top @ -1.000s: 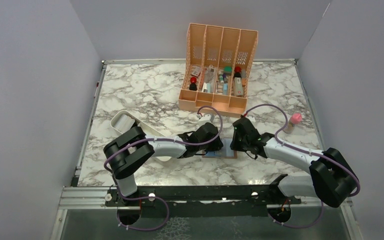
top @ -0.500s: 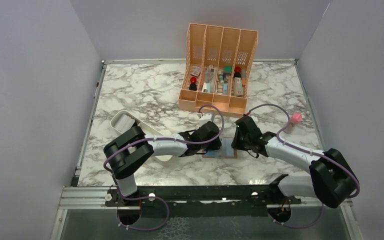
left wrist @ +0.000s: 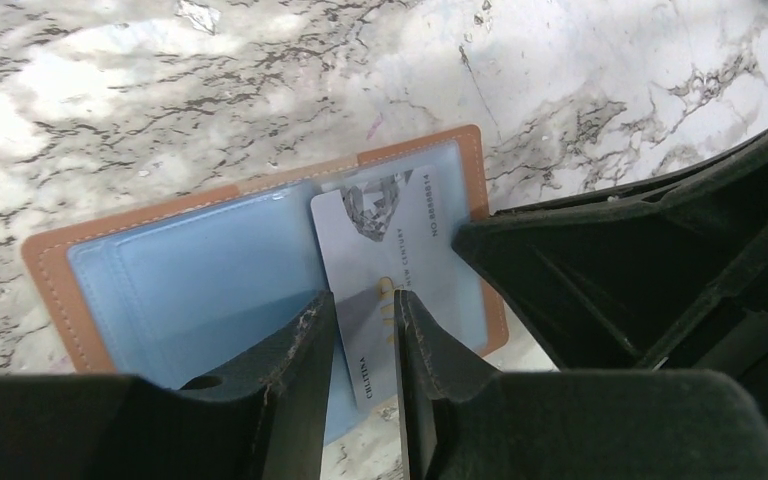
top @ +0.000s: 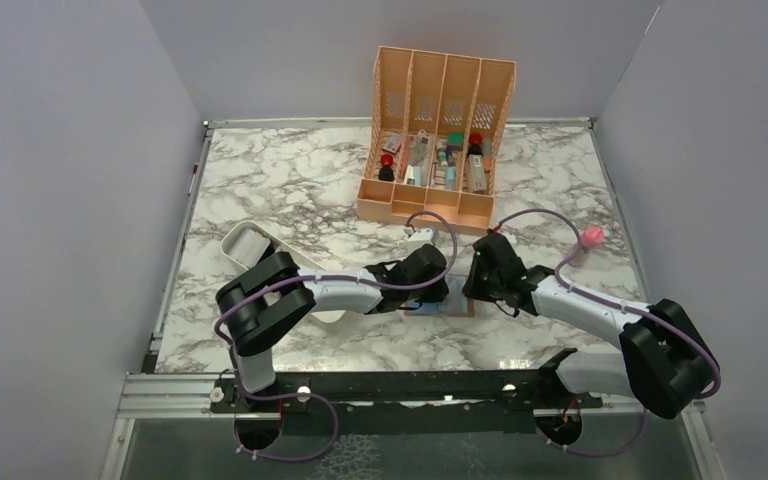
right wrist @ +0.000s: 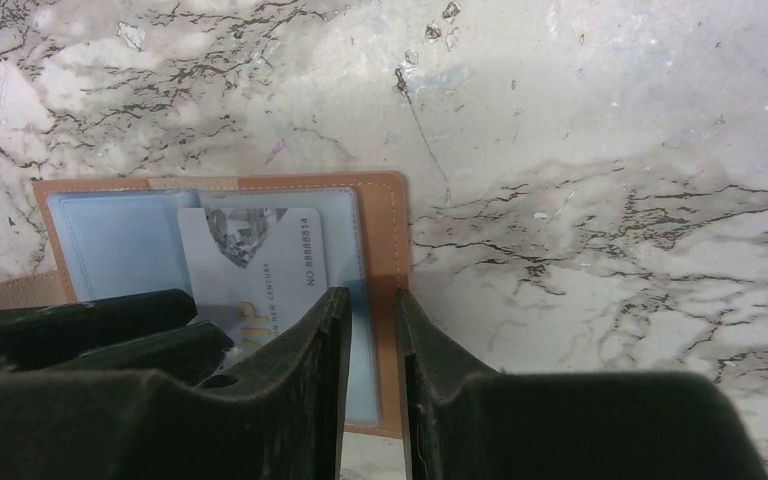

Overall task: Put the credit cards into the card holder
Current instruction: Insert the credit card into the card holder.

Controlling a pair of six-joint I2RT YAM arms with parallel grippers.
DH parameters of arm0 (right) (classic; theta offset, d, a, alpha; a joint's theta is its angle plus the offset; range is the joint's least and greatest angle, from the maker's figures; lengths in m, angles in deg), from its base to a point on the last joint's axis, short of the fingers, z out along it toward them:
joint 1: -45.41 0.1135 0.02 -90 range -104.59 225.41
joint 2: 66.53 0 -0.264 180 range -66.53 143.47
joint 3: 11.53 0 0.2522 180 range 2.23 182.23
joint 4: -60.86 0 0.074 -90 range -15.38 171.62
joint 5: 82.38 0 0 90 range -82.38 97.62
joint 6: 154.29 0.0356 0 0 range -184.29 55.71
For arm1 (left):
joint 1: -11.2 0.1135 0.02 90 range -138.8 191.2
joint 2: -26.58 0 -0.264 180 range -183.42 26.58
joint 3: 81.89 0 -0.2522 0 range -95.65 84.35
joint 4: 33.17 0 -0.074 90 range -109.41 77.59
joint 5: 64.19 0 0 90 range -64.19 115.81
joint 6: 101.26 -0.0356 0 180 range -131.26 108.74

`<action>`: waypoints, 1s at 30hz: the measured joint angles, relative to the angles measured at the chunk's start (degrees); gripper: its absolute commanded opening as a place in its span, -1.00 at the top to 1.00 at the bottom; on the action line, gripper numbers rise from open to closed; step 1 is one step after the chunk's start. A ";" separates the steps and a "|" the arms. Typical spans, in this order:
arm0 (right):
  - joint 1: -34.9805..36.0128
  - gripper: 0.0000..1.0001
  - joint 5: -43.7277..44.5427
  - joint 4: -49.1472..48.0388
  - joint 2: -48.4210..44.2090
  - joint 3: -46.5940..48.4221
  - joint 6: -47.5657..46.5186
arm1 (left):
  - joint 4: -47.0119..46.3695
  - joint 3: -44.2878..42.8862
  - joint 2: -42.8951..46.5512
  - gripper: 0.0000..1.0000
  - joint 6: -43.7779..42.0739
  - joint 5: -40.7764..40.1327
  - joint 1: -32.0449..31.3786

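— Where is the card holder (left wrist: 210, 270) being kept?
— It is being left spread open on the marble table (right wrist: 580, 150), light blue inside turned up.
— And the credit card (left wrist: 380, 230)?
— Its near end is being straddled by the partly open left gripper (left wrist: 365, 330), while its far end is being rested on the holder's right half.
— The right gripper (right wrist: 368, 340)?
— It is being held over the holder's right edge, fingers nearly together. Whether anything is being gripped cannot be told.

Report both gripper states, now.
Left gripper: nearly closed over the credit card; whether it grips cannot be told.
Right gripper: partly open, holding nothing, tips over the card holder edge.
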 measured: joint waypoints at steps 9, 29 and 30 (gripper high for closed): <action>-0.09 0.46 -0.28 -0.28 0.00 -0.07 0.00 | -0.04 -1.88 -1.88 0.37 0.02 0.63 -1.14; -0.09 0.39 -6.69 2.25 -3.30 0.20 0.15 | 0.72 -1.81 -1.07 0.32 -0.17 0.83 -0.83; -0.09 0.39 -6.93 2.71 -4.07 0.35 0.17 | 0.74 -1.81 -0.85 0.31 -0.20 0.85 -0.63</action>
